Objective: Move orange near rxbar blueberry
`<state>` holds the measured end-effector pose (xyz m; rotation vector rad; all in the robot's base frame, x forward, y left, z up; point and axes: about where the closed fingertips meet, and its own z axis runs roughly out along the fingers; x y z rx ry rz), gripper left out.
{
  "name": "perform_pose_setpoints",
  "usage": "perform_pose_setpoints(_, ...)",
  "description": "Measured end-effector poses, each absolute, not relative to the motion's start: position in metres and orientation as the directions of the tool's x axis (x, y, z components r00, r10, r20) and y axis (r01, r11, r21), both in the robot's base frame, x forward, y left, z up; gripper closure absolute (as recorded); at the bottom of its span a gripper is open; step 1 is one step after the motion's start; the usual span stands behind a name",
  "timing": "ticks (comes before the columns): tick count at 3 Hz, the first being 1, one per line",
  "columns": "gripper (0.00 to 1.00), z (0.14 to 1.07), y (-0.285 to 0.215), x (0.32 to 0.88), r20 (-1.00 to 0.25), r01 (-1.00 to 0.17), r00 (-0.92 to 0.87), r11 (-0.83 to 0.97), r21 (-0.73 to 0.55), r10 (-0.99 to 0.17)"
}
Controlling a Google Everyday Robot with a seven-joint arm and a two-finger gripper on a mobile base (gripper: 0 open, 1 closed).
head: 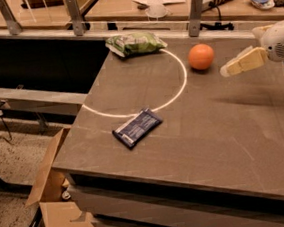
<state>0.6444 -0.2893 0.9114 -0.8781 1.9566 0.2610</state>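
On the table (224, 127) the orange (201, 56) lies behind and right of the bar (137, 128), the bag (135, 43) to its left, the gripper (227, 70) just right.

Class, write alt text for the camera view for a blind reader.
A robot gripper hangs at the right, just short of an orange on a dark table. A blue rxbar blueberry lies toward the front left; a green snack bag sits at the back.
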Motion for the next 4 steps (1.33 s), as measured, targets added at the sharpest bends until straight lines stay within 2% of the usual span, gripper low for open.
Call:
perform_pose_setpoints(2,0.00,0.868,-0.247,0.690,-0.844,-0.766,-0.247,0.629,-0.131,-0.476)
perform_pose_setpoints(3,0.03,0.859,-0.225,0.711,-0.851,-0.794,-0.224,0.595,-0.123,-0.475)
perform_pose_setpoints(4,0.26,0.854,-0.220,0.721,-0.856,-0.795,-0.223,0.595,-0.118,-0.467)
